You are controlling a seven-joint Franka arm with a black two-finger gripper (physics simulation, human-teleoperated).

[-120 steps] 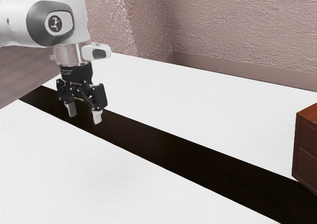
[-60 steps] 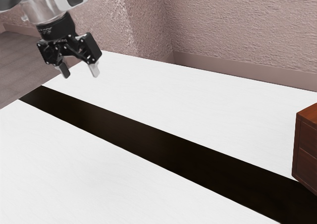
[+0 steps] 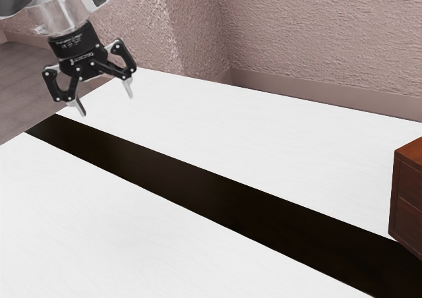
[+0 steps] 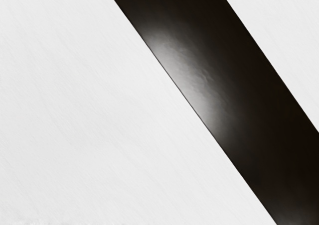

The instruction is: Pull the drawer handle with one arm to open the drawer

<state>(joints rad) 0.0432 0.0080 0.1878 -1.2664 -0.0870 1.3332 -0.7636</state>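
Note:
A brown wooden drawer cabinet [image 3: 407, 196] stands at the exterior view's right edge, partly cut off; seams between its drawer fronts show, but no handle can be made out. My black gripper [image 3: 104, 95] hangs open at the upper left, well above the table, with its fingers spread wide and nothing between them. It is far from the cabinet, the whole table's width away.
The white table [image 3: 264, 140] carries a glossy black strip [image 3: 217, 199] running diagonally from the left toward the cabinet. In the wrist view the black strip [image 4: 224, 85] crosses the white surface [image 4: 75, 110] below my hand. A pink textured wall [image 3: 297, 28] rises behind.
My gripper rose from just above the black strip to the upper left, tilted, and its fingers spread wider apart.

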